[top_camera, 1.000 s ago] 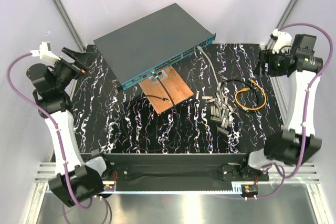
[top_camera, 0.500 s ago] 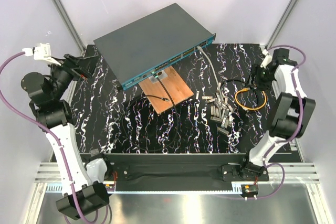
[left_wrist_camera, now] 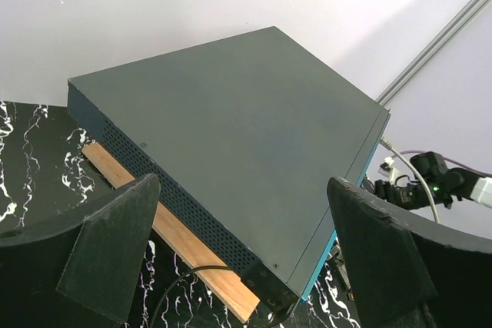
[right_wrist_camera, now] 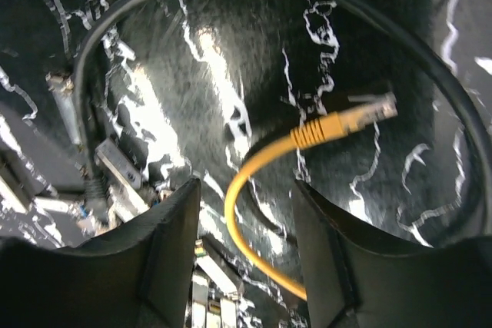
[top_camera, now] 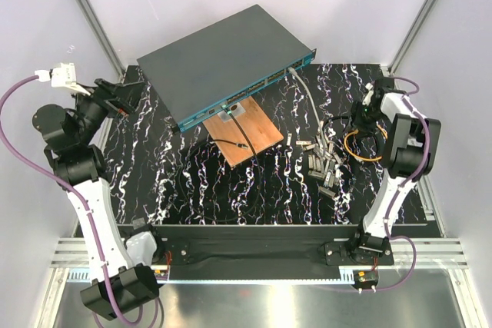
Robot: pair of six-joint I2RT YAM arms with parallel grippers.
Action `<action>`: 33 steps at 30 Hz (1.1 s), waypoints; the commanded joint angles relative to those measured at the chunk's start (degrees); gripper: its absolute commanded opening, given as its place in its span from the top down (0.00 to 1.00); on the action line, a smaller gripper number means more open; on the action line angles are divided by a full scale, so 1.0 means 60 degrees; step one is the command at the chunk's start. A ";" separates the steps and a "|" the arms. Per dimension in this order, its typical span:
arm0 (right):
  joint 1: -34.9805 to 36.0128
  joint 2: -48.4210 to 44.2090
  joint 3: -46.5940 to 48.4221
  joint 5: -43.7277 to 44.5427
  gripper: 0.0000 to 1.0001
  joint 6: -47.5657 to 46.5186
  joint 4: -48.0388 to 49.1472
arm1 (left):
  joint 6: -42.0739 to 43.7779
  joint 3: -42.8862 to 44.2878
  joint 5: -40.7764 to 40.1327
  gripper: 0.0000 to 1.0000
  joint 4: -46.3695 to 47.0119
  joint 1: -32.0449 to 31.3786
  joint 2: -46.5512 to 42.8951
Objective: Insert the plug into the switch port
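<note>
1. Nearest in, the right gripper [right_wrist_camera: 246,193] is hanging low over the table [top_camera: 192,182], its jaws standing apart and straddling the yellow cable [right_wrist_camera: 257,163], clamping nothing that I can see
2. That cable is rising between the fingers and bending off to the right in the wrist view, and the plug [right_wrist_camera: 370,110] is lying just past the finger on that side, ahead of the tips and not between them
3. The plug's long axis is running roughly crosswise to the gripper's reach, clear tip pointing right and a touch upward, so I'm judging the grip wants to land further forward, at the boot rather than on the loop
4. A black cable [right_wrist_camera: 115,44] is ringing the spot, and loose metal modules [top_camera: 323,160] are lying just beside it
5. Further back, the switch [top_camera: 223,59] is sitting at the far side, partly on a wooden board [top_camera: 247,134], its teal port row [top_camera: 265,84] facing the near right, well apart from the plug
6. The left gripper [left_wrist_camera: 242,183] is hovering wide open and empty at the switch's left end, so the right arm is by far the nearer one
</note>
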 commanded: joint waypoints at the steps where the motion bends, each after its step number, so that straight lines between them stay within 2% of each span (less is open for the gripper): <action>1: 0.0207 0.0244 0.0445 0.0344 0.43 0.0367 0.0345 | 0.0152 0.0071 0.0013 0.04 0.0695 -0.0034 0.0062; 6: 0.0500 0.0624 0.0561 0.0593 0.47 0.0367 0.0390 | 0.0196 -0.0016 -0.0031 0.04 0.0666 -0.0034 0.0061; 8: 0.0529 0.0887 0.0708 0.0594 0.53 0.0425 0.0317 | 0.0196 -0.0016 -0.0060 0.04 0.0666 -0.0034 0.0091; 9: 0.0530 0.0976 0.0868 0.0478 0.60 0.0484 0.0215 | 0.0182 -0.0002 -0.0031 0.04 0.0666 -0.0034 0.0091; 13: 0.0544 0.1138 0.1250 0.0345 0.78 0.0237 -0.0210 | 0.0225 0.0115 -0.0002 0.04 0.0695 -0.0049 0.0105; 14: 0.0530 0.0949 0.1308 0.0359 0.88 0.0119 -0.0298 | 0.0255 0.0173 0.0027 0.03 0.0652 -0.0049 0.0091; 16: 0.0457 0.0598 0.1309 0.0345 0.99 -0.0159 -0.0532 | 0.0299 0.0378 0.0027 0.03 0.0608 -0.0049 0.0134; 21: -0.0085 -0.1203 0.1542 -0.0576 1.00 -0.1023 -0.1248 | 0.0226 0.0701 0.0305 0.03 0.0709 -0.0078 0.0223; 26: -0.0437 -0.2872 0.2245 -0.1690 1.00 -0.2882 -0.2230 | 0.0547 0.1212 0.0993 0.02 0.1441 -0.0210 0.0281; 33: -0.0510 -0.4456 0.4600 -0.3592 1.00 -0.4553 -0.4367 | 0.0782 0.2077 0.3071 0.01 0.2671 -0.0705 0.0662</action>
